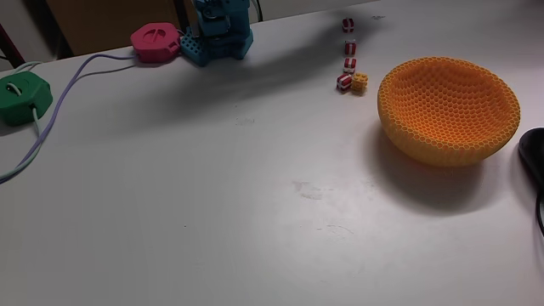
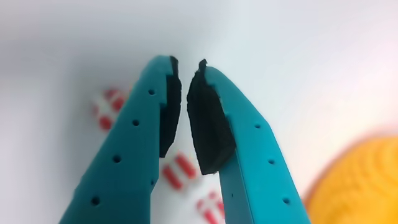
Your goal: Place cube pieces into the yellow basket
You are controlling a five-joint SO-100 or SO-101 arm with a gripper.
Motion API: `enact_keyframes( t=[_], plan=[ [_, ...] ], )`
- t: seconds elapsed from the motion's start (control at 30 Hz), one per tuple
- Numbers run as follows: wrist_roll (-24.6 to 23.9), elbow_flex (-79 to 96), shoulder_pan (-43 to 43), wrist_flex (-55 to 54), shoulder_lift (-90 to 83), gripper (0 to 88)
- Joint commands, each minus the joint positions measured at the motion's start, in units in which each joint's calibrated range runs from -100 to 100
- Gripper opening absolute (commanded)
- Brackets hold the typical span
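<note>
jaws nearly closed above cube pieces (image 2: 178, 170), empty.

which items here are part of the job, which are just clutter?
Job:
- tiny red-and-white striped cubes, in a row
- tiny yellow-orange dotted cube, beside the nearest striped one
- large orange-yellow honeycomb-perforated plastic basket
- teal two-finger gripper, nearly closed, holding nothing

Clutter:
- pink hexagonal box, cabled
- green hexagonal box, cabled
- black object at the fixed view's right edge
</note>
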Motion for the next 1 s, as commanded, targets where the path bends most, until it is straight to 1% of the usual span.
enact_keyframes(
  t=[0.0,0.03,0.07,0.1,0.2,0.3,0.37,0.43,0.5,0.73,0.83,0.97],
  plan=[
    [1.6,-9.0,-0.7,0.8,6.3,10.8],
    [3.2,-9.5,-0.7,-0.2,7.2,24.6],
    [4.8,-10.9,-0.7,1.3,8.4,38.6],
    [5.5,-12.6,-0.7,5.0,8.9,40.0],
    [7.5,-18.2,-0.7,19.1,8.8,37.2],
    [8.5,-17.8,-0.7,26.0,7.9,32.7],
    [8.0,-15.8,-0.7,28.4,7.4,31.4],
    [6.5,-12.8,-0.7,28.2,7.3,24.9],
    [5.5,-10.7,-0.7,27.8,7.7,20.8],
    [7.6,-8.8,4.9,23.1,10.4,22.9],
    [8.1,-9.6,6.0,20.6,12.9,23.4],
    [7.6,-10.4,6.2,20.2,15.5,23.8]
  ],
)
